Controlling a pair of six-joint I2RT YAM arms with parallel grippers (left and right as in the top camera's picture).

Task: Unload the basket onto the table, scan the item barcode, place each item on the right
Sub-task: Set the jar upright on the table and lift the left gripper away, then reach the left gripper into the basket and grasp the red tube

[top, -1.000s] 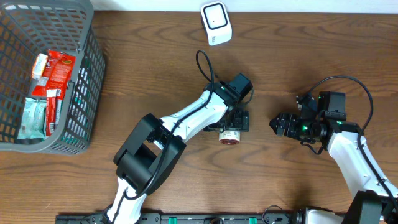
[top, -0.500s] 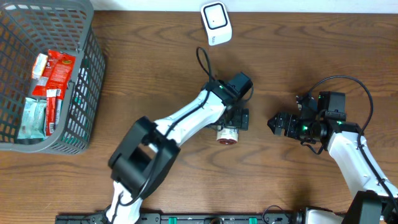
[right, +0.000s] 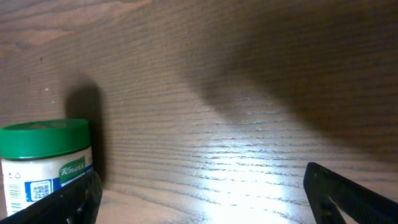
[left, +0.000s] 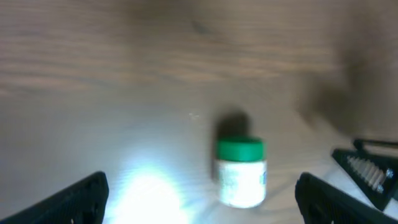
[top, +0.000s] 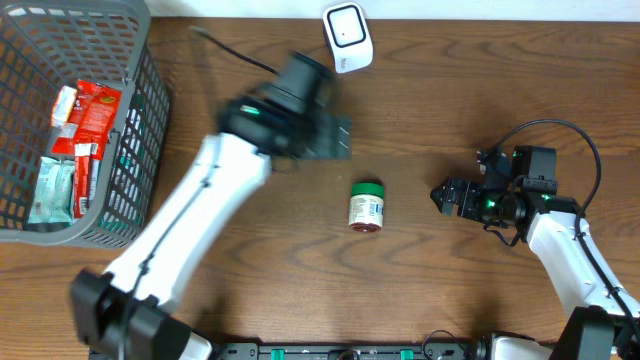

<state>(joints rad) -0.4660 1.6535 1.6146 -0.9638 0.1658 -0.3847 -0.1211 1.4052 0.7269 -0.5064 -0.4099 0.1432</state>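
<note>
Left gripper: jaws wide, empty, arm stretched diagonally across the table. Green-lidded jar rests apart from it, between it and the wide-open right gripper.

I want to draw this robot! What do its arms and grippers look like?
Both arms are white tubes with black joints: the left arm and the right arm. The left gripper and right gripper are black. A black cable loops by the right wrist, where a small green light glows.

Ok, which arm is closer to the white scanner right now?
Left. The left arm reaches up just short of the scanner; the right arm sits farther away, right of the jar.
</note>
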